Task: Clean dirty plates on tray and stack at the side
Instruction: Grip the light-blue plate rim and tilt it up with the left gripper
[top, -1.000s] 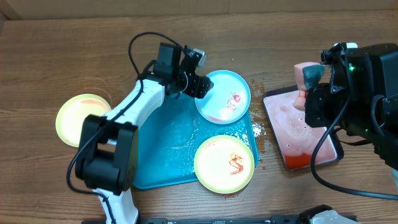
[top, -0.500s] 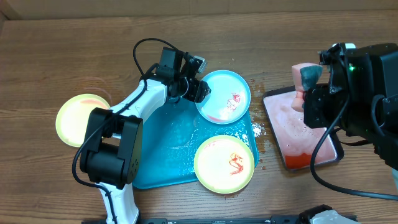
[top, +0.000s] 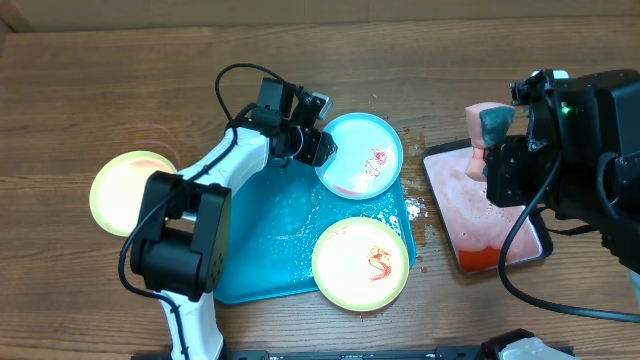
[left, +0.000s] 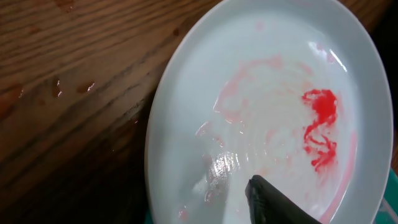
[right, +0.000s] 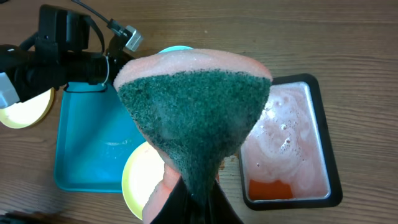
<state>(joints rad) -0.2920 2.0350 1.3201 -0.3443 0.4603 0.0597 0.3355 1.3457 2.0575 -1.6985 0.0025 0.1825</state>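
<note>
A light blue plate (top: 362, 155) with red smears (left: 321, 124) lies on the far right corner of the turquoise tray (top: 265, 245). My left gripper (top: 320, 147) is at its left rim. One dark finger (left: 273, 204) lies over the plate's wet inside; the other finger is hidden. A pale yellow-green plate (top: 361, 263) with a red smear sits on the tray's near right corner. Another yellow-green plate (top: 128, 190) rests on the bare wood to the left. My right gripper (right: 199, 193) is shut on a pink-and-green sponge (right: 194, 118), held up above the black-rimmed tray.
The black-rimmed tray (top: 537, 245) with pinkish foamy water and orange liquid stands right of the turquoise tray. Drops of water (top: 414, 210) dot the wood between them. The left arm's cable (top: 235, 75) loops above the tray's far edge.
My left gripper has come down a little at the blue plate's rim, and its jaws have narrowed. The right arm and sponge have barely moved.
</note>
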